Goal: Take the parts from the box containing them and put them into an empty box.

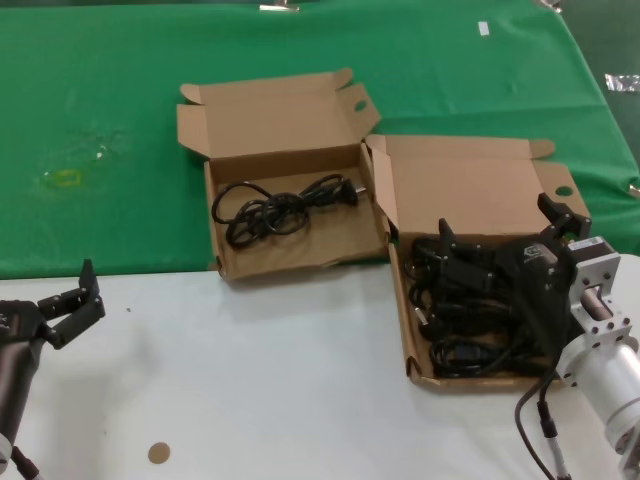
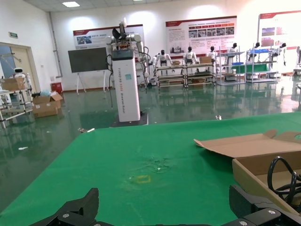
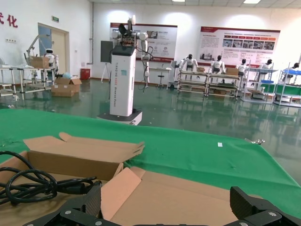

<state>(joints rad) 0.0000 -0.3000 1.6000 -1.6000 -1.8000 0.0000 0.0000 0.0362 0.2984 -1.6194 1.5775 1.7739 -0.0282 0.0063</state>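
Two cardboard boxes sit open, side by side, where the green cloth (image 1: 300,40) meets the white table (image 1: 250,390). The right box (image 1: 470,175) is packed with black power cords (image 1: 465,330), and the right gripper (image 1: 500,235) hangs over that pile with its fingers spread wide, holding nothing. The left box (image 1: 275,130) has one looped cord (image 1: 280,205) lying on its floor. The left gripper (image 1: 75,300) waits over the white table, well apart from both boxes, fingers open and empty.
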